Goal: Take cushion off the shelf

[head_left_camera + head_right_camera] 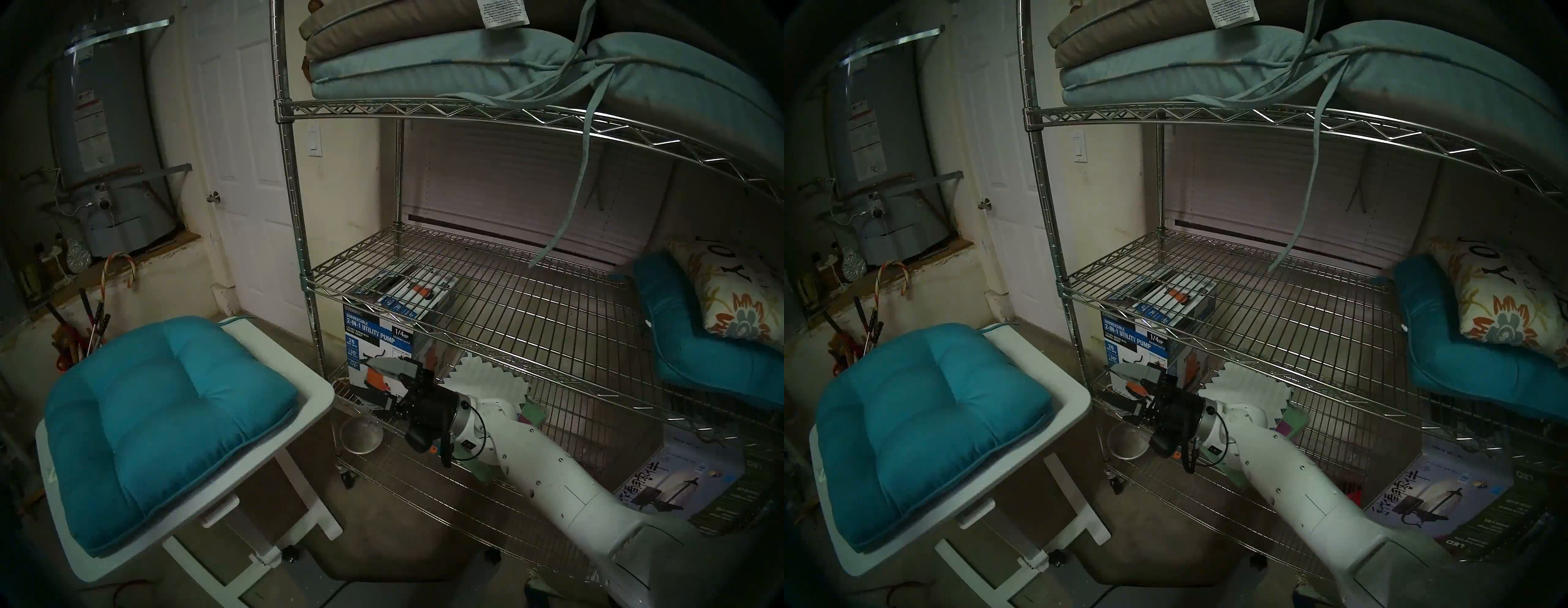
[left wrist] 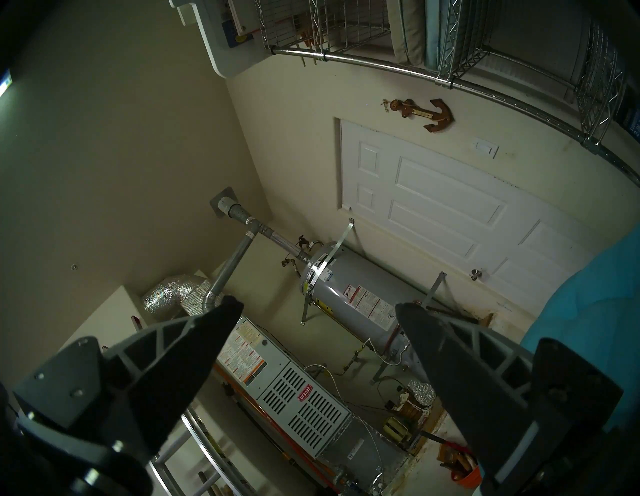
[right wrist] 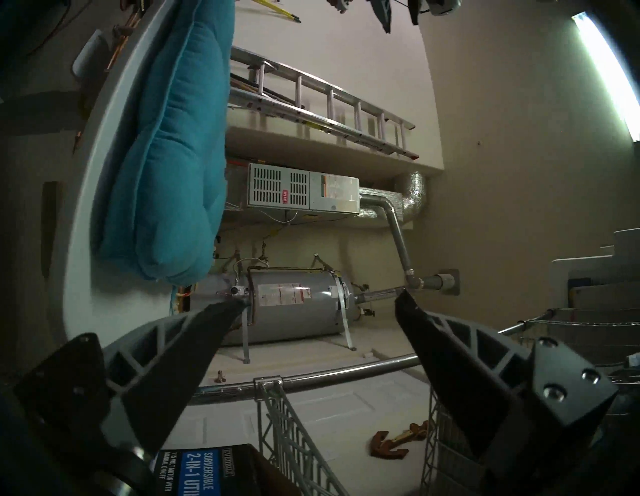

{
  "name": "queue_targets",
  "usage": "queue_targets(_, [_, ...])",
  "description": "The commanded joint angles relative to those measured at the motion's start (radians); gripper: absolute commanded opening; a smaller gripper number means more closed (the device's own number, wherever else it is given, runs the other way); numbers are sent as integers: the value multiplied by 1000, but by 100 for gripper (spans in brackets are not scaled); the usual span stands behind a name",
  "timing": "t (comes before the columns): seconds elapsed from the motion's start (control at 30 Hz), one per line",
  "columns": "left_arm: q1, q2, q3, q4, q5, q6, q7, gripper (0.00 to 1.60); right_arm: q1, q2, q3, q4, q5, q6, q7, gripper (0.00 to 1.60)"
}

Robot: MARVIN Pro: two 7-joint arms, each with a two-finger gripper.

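A bright teal tufted cushion [image 1: 165, 424] [image 1: 924, 429] lies flat on the white table [image 1: 309, 395], left of the chrome wire shelf [image 1: 466, 108] [image 1: 1208, 114]. A second teal cushion [image 1: 695, 352] [image 1: 1463, 365] sits bent on the middle tier's right end, under a floral pillow [image 1: 738, 301]. My right gripper [image 1: 392, 388] [image 1: 1142, 395] hangs open and empty at the shelf's lower left corner, in front of the pump box; its wrist view shows the table cushion [image 3: 166, 156] beyond the shelf post [image 3: 329, 375]. My left gripper [image 2: 318, 304] is open and empty, with teal cushion [image 2: 595, 311] at its right edge. The left arm is outside both head views.
Pale blue-green and tan cushions [image 1: 445, 63] fill the top tier, their ties [image 1: 572, 204] dangling over the middle tier. A utility pump box [image 1: 382, 339], white pleated paper and a lamp box [image 1: 679, 488] sit on the tier below the middle one. A steel bowl [image 1: 360, 433] is on the bottom tier. Water heater [image 1: 110, 148] and door stand behind.
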Motion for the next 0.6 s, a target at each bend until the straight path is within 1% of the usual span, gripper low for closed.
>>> queue_targets(0.0, [10,0,-3,-9,-2,0,3,160,-53,45,25,-119,34,-18,-45,160])
queue_targets(0.07, [10,0,-3,-9,-2,0,3,160,-60,53,29,-137,36,-19,-47,160])
queue_targets(0.1, [10,0,-3,-9,-2,0,3,160,-73,67,38,-169,41,-22,-50,160])
queue_targets(0.2, [10,0,-3,-9,-2,0,3,160,-84,81,49,-193,47,-29,-62,160])
queue_targets(0.3, [10,0,-3,-9,-2,0,3,160,-104,100,62,-246,54,-33,-66,160])
queue_targets(0.4, [10,0,-3,-8,-2,0,3,160,-112,105,68,-261,60,-38,-72,160])
queue_targets(0.43, [10,0,-3,-8,-2,0,3,160,-125,115,74,-293,64,-41,-74,160])
queue_targets(0.5, [10,0,-3,-8,-2,0,2,160,-142,125,79,-323,69,-46,-76,160])
queue_targets(0.53, [10,0,-3,-8,-2,0,2,160,-142,125,79,-323,69,-46,-76,160])
queue_targets(0.57, [10,0,-3,-8,-2,0,2,160,-160,137,85,-353,75,-49,-76,160])
